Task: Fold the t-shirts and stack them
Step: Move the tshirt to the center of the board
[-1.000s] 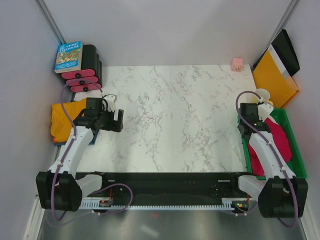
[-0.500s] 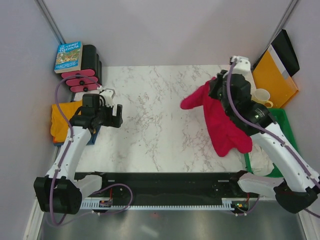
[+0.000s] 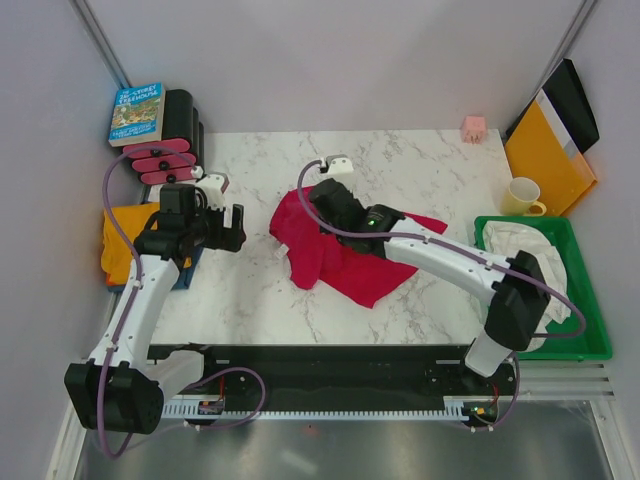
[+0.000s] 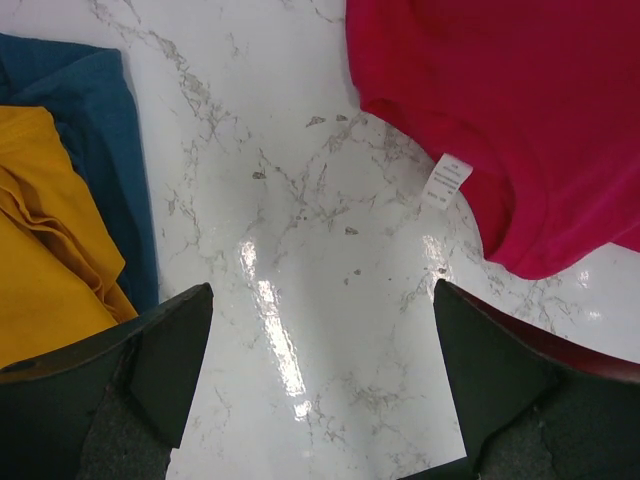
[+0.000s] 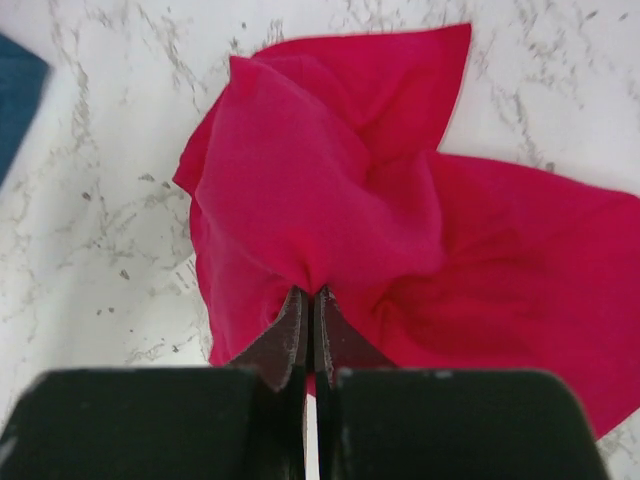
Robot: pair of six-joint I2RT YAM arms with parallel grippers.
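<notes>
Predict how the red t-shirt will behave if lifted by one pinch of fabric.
Probably floppy: the red t-shirt bunches into folds where the right gripper pinches it. Likely to sag and drape, lying crumpled on the table.

bright even light from overhead in the top view, only soft shadows, white glare streaks on the glossy worktop (image 4: 270, 300) in the left wrist view, its dark fingers (image 4: 150, 360) fuzzy up close, right wrist view kinda soft

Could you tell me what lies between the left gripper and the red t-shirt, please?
Only bare marble tabletop lies between the left gripper and the crimson t-shirt; the top view shows that gap, and the left wrist view confirms it.
</notes>
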